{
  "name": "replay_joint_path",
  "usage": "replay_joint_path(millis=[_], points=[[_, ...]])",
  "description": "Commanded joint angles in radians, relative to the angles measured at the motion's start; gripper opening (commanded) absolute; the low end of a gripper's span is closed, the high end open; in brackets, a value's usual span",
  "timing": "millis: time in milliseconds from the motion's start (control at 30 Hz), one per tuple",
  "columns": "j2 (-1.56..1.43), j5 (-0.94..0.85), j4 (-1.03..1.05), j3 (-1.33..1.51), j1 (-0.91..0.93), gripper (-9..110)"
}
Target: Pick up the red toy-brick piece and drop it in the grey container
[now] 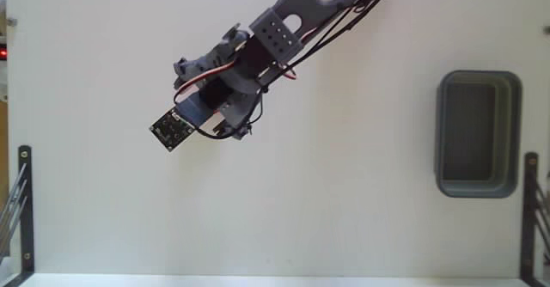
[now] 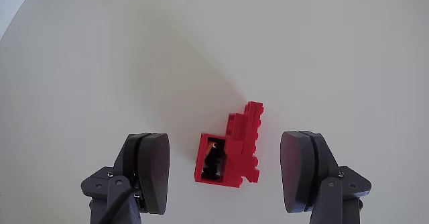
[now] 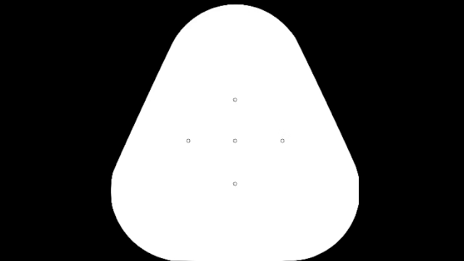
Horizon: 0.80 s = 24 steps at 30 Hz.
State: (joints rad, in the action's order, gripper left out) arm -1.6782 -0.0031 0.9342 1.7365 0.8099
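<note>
My pincer hangs wide open over the red toy-brick piece on the white table.

In the fixed view, my arm (image 1: 258, 59) reaches in from the top and hides the brick and my fingertips. The grey container (image 1: 479, 133) sits far off at the right, long side running up and down. In the wrist view, my pincer (image 2: 231, 170) is open, one finger (image 2: 151, 170) on each side of the red toy-brick piece (image 2: 231, 150), not touching it. The brick lies flat on the table (image 2: 100, 63). Its long side points up and a bit right. Its lower left part has a dark hollow I cannot see into well.
</note>
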Motion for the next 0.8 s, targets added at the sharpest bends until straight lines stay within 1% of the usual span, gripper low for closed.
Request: replay_joint_path(millis=[0,767], points=[[-0.027,0.003,-0.037,0.021,0.016,110],[-0.006,0.003,-0.199,0.162,0.016,110]])
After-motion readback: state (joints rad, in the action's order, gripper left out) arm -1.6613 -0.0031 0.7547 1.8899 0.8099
